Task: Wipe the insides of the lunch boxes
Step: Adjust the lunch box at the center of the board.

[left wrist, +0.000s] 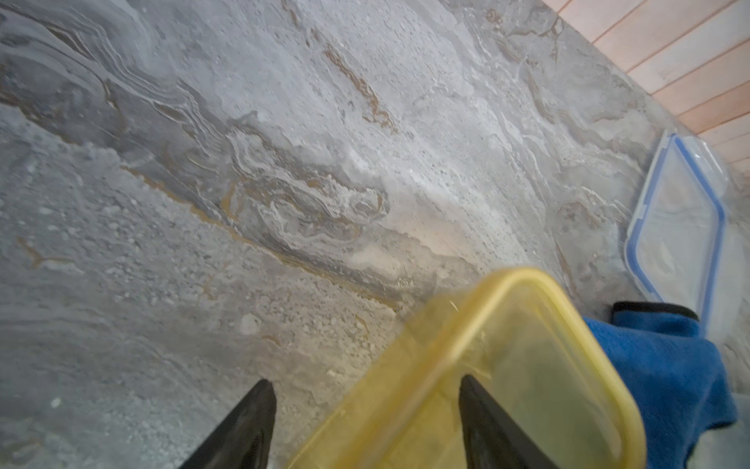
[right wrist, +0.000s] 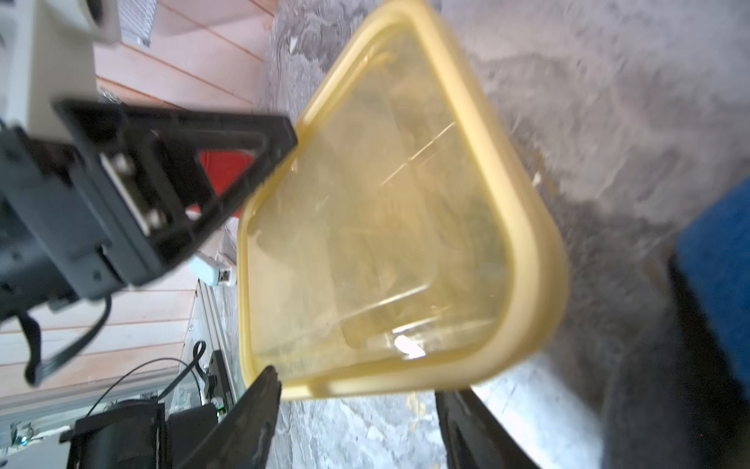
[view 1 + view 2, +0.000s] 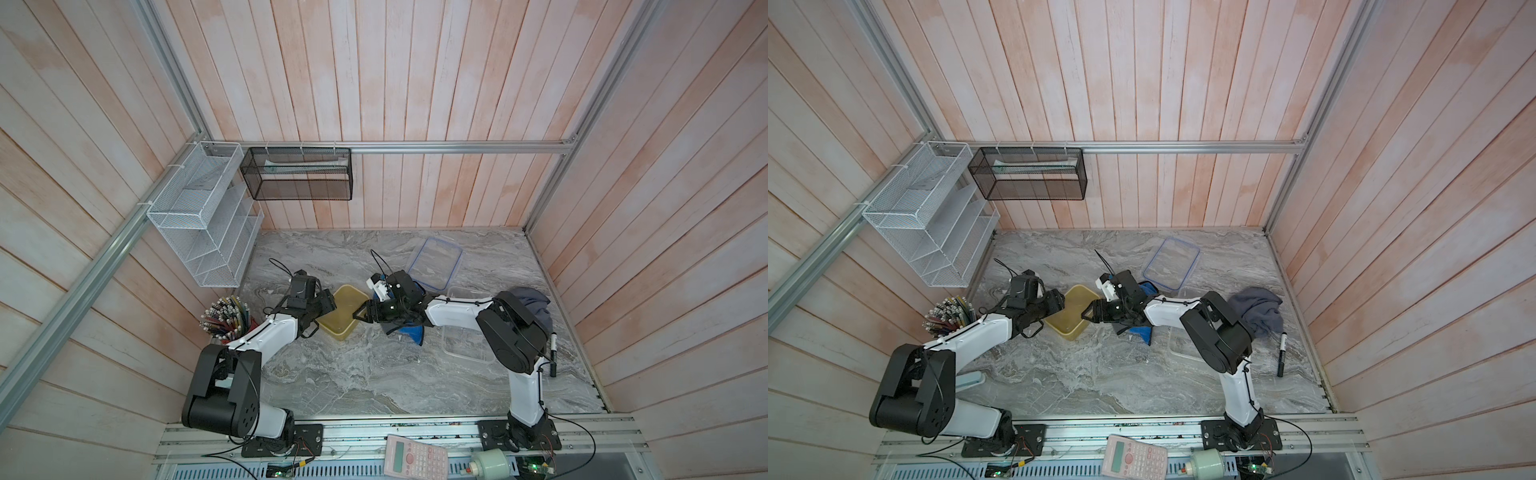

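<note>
Securing the yellow lunch box (image 3: 340, 311): left gripper (image 1: 365, 379) and right gripper (image 2: 355, 381) flanking it, fingers (image 1: 243, 426) spread at its rim. Likely next: firm pinch before any wiping.

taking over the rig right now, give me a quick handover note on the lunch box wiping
Left gripper: jaws open, astride the yellow box's rim.
Right gripper: jaws open at that box's opposite edge. Neither holds a cloth.
Clear box sits under the right arm, its lid off, lying behind it. Blue cloth lies under the right wrist, grey cloth behind that arm's elbow.
Done: clear box opened. The yellow box has no lid on.
Left, as far as shows: take a cloth, wipe both insides.
</note>
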